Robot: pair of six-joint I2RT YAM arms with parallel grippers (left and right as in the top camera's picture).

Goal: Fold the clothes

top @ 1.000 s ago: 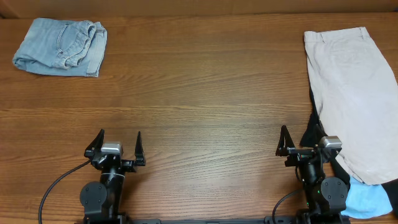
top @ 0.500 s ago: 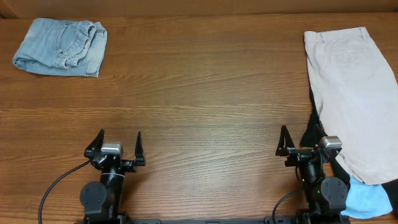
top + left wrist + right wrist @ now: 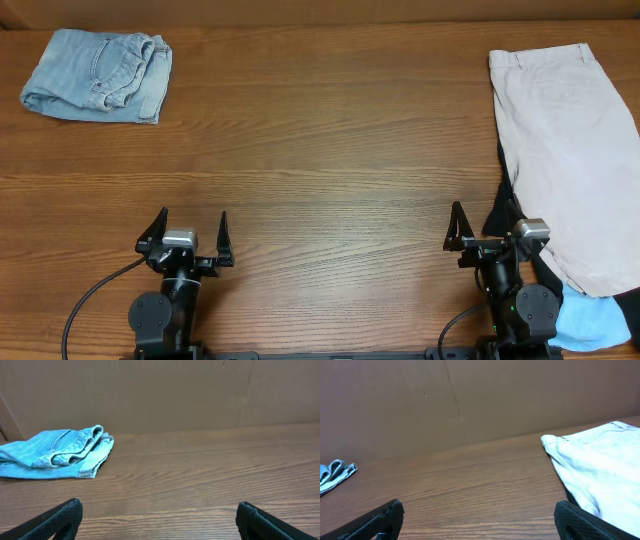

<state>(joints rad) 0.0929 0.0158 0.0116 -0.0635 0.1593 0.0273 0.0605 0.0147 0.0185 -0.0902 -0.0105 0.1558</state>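
- The folded denim shorts (image 3: 97,75) lie at the far left corner of the wooden table (image 3: 330,150), a back pocket and the waistband facing up. They sit exactly where they were a second ago. The left wrist view shows them (image 3: 55,452) as a flat bundle near the back wall, well apart from the fingers.
- The left gripper (image 3: 193,214) sits at the near edge, left of centre, in the same spot as in both earlier frames. Its two fingers are spread wide with bare wood between them and nothing in their grasp. Its own camera shows the same (image 3: 159,507), with a dark fingertip at each lower corner.
- The middle of the table shows no change.
- The right gripper (image 3: 487,215) sits at the near edge towards the right, also unmoved. Its jaws are parted wide and empty, as the right wrist view confirms (image 3: 479,506). Its right finger stands just beside the pile of clothes.
- The black garment (image 3: 500,215) shows as a dark strip along the left side of the pile, under the beige shorts, and has not shifted.
- The beige shorts (image 3: 565,150) are spread flat along the right edge from the far right corner towards the near one, waistband at the far end, unchanged. They fill the right side of the right wrist view (image 3: 600,465).
- The pale-blue garment (image 3: 590,325) shows at the near right corner beneath the beige shorts, as before.
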